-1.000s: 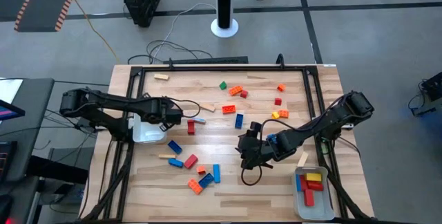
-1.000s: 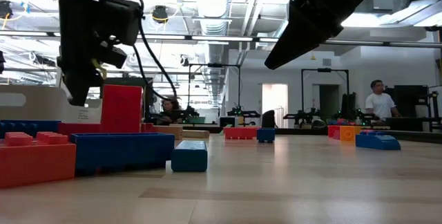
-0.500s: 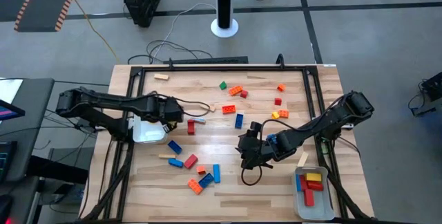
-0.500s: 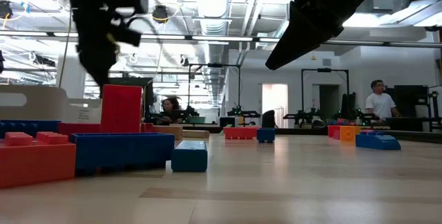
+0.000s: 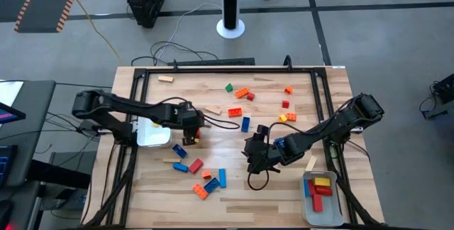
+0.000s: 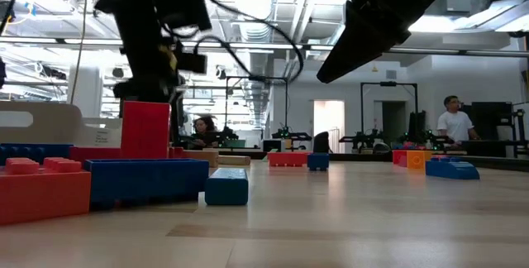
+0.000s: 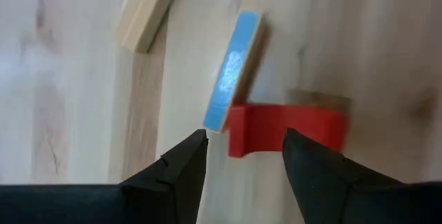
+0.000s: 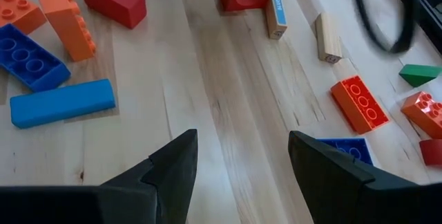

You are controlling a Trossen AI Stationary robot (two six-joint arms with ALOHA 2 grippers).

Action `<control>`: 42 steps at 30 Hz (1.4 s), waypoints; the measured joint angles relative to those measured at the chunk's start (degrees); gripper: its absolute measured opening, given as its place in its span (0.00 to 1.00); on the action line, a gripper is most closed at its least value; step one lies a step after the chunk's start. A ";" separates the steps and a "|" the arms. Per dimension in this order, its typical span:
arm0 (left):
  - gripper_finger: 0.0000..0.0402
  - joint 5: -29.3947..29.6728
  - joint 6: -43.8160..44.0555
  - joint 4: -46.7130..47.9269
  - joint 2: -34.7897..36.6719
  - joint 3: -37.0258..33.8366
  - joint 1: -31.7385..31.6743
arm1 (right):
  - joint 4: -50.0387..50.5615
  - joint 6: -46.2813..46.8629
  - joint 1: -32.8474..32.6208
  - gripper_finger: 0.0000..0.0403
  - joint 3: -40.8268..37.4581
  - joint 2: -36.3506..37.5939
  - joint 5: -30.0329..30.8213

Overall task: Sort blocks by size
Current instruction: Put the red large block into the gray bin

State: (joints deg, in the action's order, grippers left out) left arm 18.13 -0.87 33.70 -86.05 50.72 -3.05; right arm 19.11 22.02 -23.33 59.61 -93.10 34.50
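Note:
My left gripper (image 5: 191, 122) is open and points down just above a red arch block (image 7: 286, 127), which lies on the table beside a thin blue block (image 7: 231, 72) and a tan bar (image 7: 148, 10). In the low view the left arm (image 6: 157, 36) hangs over the red block (image 6: 145, 127). My right gripper (image 5: 255, 160) is open and empty, low over bare table right of the middle; its wrist view (image 8: 238, 162) looks toward several blocks. More blocks lie in a near-left cluster (image 5: 196, 165) and a far group (image 5: 242, 93).
A white tray (image 5: 149, 134) stands at the left, beside my left gripper. Another white tray (image 5: 333, 205) at the near right holds red and yellow blocks. A tan bar (image 5: 311, 162) lies by it. A black cable loop (image 5: 255, 182) lies near my right gripper. A person (image 6: 453, 119) stands far behind.
My left gripper has gone from over the white tray toward the table's middle and now stands over the red arch block. The blocks have not moved.

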 joint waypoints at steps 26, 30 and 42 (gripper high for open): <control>0.07 0.24 1.07 -2.15 -6.35 1.13 -1.77 | -0.93 -0.05 -0.23 0.63 -0.72 0.00 0.27; 0.04 0.19 0.90 -5.38 -3.82 2.09 -1.77 | -4.98 -2.04 0.16 0.63 -3.88 -0.04 1.84; 0.04 -0.12 7.29 -28.25 1.35 -0.03 -1.77 | -12.50 -17.22 -1.59 0.63 -5.59 -0.02 14.21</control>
State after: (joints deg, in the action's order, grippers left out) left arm 18.01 6.42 5.45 -84.70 50.69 -4.82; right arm 6.62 4.80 -24.91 54.03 -93.12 48.71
